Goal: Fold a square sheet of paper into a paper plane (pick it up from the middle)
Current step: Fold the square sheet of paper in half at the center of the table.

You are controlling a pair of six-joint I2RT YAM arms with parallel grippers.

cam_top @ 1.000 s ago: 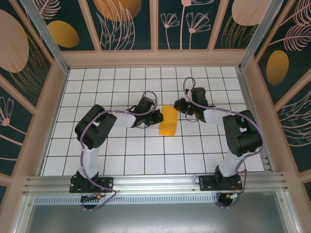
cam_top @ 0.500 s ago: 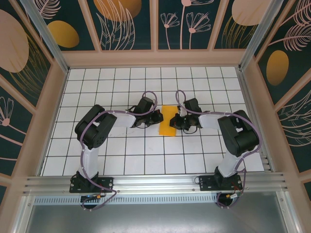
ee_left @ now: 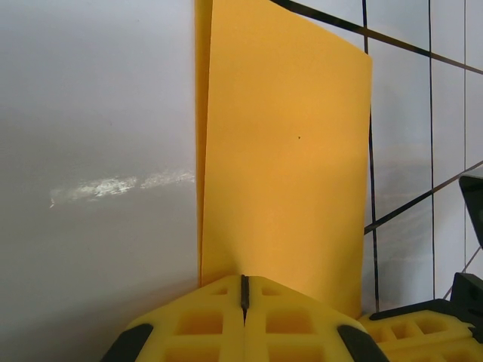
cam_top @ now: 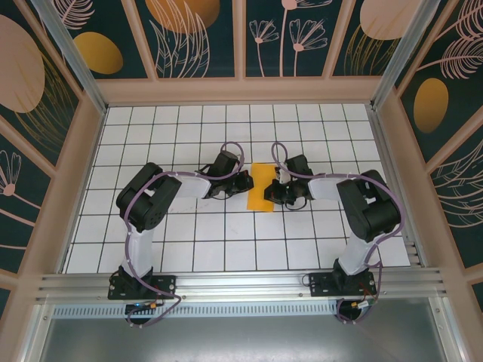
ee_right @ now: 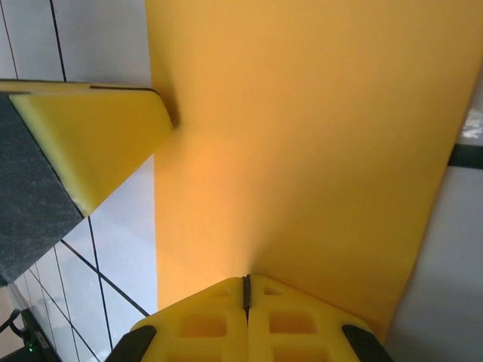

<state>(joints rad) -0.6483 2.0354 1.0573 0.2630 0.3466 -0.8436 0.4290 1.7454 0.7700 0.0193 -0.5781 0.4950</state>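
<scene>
Currently the gridded table (cam_top: 189, 249) carries the square sheet of paper (cam_top: 263, 188), doubled into a flat oblong at mid-table. Treat it as very light, limp, likely to slide on the smooth top and easily creased; control it by pressing down near an edge rather than pinching. The left gripper (cam_top: 244, 183) and right gripper (cam_top: 276, 194), jaws fully together, meet its opposite long edges.
</scene>
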